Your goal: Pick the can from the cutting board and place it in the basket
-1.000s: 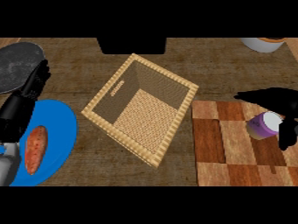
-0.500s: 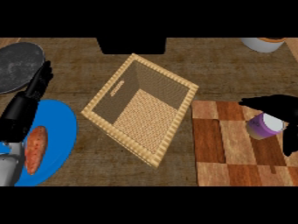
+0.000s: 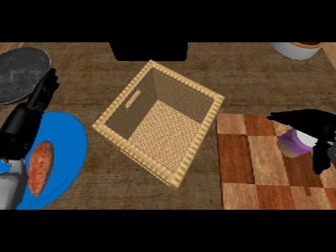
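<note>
Spreading across the whole view is one wooden counter [image 3: 257,83]. On it, at the middle, sits one woven basket [image 3: 163,123], tilted like a diamond, with nothing inside. Right of it lies one checkered cutting board [image 3: 254,167]. At the left lies one blue plate [image 3: 65,142] holding one orange sweet potato [image 3: 39,167], and above it one dark round pan [image 3: 14,74]. One white cup [image 3: 295,49] shows at the top right edge. Two hands show: the left hand [image 3: 43,91] rests with straight fingers by the pan; the right hand [image 3: 317,125] is open, close to the one purple can [image 3: 295,142], which stands on the board's right side.
</note>
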Motion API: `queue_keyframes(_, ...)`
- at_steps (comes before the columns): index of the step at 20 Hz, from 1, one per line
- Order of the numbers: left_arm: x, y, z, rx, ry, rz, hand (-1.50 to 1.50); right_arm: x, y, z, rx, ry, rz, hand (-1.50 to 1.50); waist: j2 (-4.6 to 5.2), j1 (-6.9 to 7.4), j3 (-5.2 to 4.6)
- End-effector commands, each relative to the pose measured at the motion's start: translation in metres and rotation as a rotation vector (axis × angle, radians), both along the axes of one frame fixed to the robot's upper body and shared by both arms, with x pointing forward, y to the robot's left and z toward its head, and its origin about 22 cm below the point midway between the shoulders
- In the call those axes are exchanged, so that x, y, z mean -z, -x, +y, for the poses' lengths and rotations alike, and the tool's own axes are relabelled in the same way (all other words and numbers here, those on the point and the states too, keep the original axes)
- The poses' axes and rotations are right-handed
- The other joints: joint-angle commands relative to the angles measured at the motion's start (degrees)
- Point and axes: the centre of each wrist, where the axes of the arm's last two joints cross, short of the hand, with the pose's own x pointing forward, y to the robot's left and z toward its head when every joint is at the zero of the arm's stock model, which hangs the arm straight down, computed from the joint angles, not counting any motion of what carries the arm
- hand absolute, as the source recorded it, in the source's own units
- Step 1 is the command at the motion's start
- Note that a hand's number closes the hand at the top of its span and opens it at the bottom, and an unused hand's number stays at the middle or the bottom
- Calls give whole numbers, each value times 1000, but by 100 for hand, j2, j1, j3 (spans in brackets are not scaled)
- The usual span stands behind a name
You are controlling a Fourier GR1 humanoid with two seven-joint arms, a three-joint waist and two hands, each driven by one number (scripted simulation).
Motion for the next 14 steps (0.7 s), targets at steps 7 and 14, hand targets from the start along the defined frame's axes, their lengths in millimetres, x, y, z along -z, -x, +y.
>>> queue_keyframes(7,5,1,0,5,4,-9,0,26,6,-28,-3,-27,11,150,18,9,13)
queue_keyframes(14,-2,-4,5,1,-2,-3,0,25,-7,6,-89,-31,-73,150,15,4,11)
